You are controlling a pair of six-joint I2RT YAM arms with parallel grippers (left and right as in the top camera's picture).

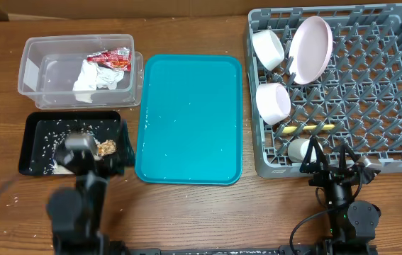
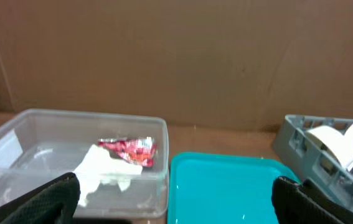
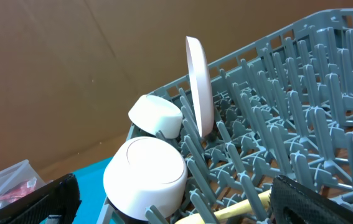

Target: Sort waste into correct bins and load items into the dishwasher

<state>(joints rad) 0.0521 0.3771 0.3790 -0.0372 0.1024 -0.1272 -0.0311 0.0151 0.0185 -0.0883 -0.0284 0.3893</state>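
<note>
A grey dish rack (image 1: 371, 134) at the right holds two white bowls (image 1: 268, 47) (image 1: 274, 101), a pink plate (image 1: 310, 49), a yellow utensil (image 1: 313, 128) and a small white cup (image 1: 298, 149). A clear bin (image 1: 45, 53) at the left holds a red wrapper (image 1: 110, 58) and white tissue (image 1: 91, 78). A black bin (image 1: 37, 134) holds food scraps (image 1: 106, 147) and rice. My left gripper (image 1: 91, 152) is open and empty over the black bin. My right gripper (image 1: 332, 161) is open and empty at the rack's near edge. In the right wrist view the nearer bowl (image 3: 145, 177) sits between the fingers' view.
A teal tray (image 1: 190, 117) lies bare between the bins and the rack; it shows in the left wrist view (image 2: 226, 186) next to the clear bin (image 2: 70, 155). Brown cardboard stands behind the table.
</note>
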